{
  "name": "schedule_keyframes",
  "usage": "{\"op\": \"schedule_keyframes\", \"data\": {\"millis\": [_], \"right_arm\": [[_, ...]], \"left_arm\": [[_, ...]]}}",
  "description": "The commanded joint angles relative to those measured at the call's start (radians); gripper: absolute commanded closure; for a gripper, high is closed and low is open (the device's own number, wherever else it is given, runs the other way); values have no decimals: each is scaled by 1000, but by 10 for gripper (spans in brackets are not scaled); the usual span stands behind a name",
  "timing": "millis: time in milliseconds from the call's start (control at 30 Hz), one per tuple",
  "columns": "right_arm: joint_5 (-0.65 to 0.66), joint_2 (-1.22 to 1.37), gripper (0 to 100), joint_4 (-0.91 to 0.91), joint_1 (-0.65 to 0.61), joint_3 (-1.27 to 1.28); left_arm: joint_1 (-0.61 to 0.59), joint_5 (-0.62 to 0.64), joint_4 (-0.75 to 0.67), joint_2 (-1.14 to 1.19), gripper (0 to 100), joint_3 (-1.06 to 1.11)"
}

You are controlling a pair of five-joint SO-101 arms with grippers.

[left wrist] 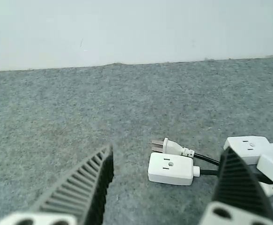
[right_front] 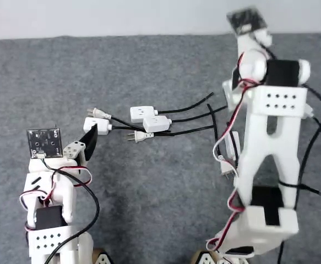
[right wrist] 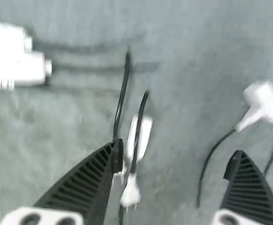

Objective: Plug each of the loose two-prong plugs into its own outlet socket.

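Note:
Three white outlet sockets lie mid-table: one (right_front: 98, 126) nearest my left gripper, two more (right_front: 142, 114) (right_front: 157, 124) to its right, each on a black cord. A two-prong plug (right_front: 98, 113) lies just behind the near socket, and a second plug (right_front: 140, 136) lies in front of the pair. My left gripper (right_front: 88, 137) (left wrist: 166, 154) is open, just short of the near socket (left wrist: 170, 169) and plug (left wrist: 169, 146). My right gripper (right wrist: 178, 149) is open above the carpet, with a third plug (right wrist: 131, 192) (right_front: 226, 165) beside one finger.
Grey carpet covers the table up to a pale wall at the back. Black cord ends (right_front: 212, 95) run right from the sockets toward the right arm (right_front: 270, 143). A white plug-like piece (right wrist: 262, 103) on a thin cable lies near the right gripper.

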Motion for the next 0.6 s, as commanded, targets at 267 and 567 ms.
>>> {"op": "schedule_keyframes", "data": {"millis": [267, 567], "right_arm": [[-14, -426, 660, -450, -28, 829], [-57, -650, 660, -728, -104, 1218]], "left_arm": [[12, -11, -31, 0, 651, -8], [12, -11, -31, -5, 651, -8]]}}
